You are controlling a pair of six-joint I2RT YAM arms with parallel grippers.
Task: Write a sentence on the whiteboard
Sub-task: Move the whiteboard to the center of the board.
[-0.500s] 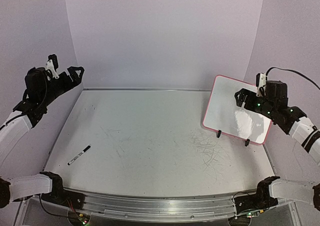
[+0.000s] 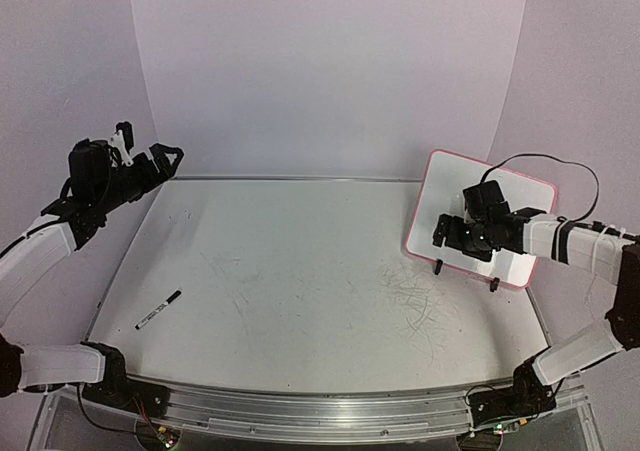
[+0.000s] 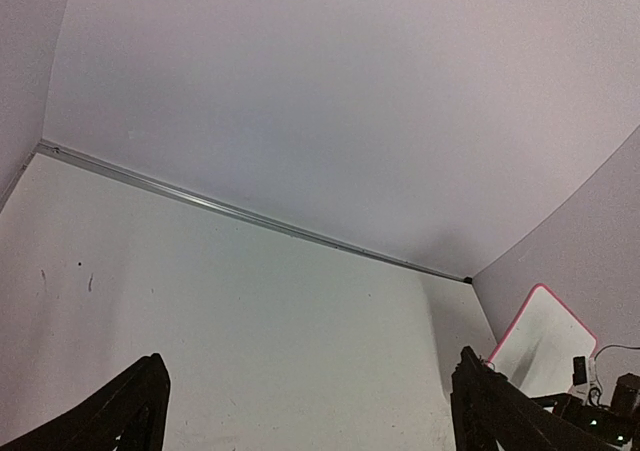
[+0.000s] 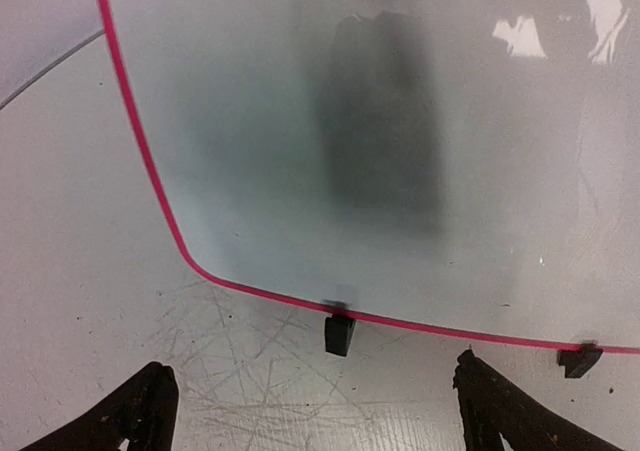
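The whiteboard [image 2: 440, 186] stands tilted at the back right on two black clip feet [image 2: 437, 267], its red-pink frame around a blank glossy face. My right gripper [image 2: 445, 233] hovers in front of its lower left part, open and empty. In the right wrist view the whiteboard [image 4: 400, 121] fills the upper frame and shows a dark reflection; one clip foot [image 4: 340, 333] sits between my spread right gripper [image 4: 310, 376] fingers. My left gripper [image 2: 170, 156] is raised at the far left, open and empty. From the left wrist view the whiteboard [image 3: 545, 341] shows at the far right beyond the open left gripper [image 3: 310, 391].
A black marker with a white label [image 2: 158, 311] lies on the scuffed white table [image 2: 300, 271] at the front left. Grey walls enclose the back and both sides. A metal rail [image 2: 300, 411] runs along the near edge.
My right arm has swung down and to the left, bringing its gripper in front of the whiteboard's lower left. My left gripper has shifted slightly right and lower.
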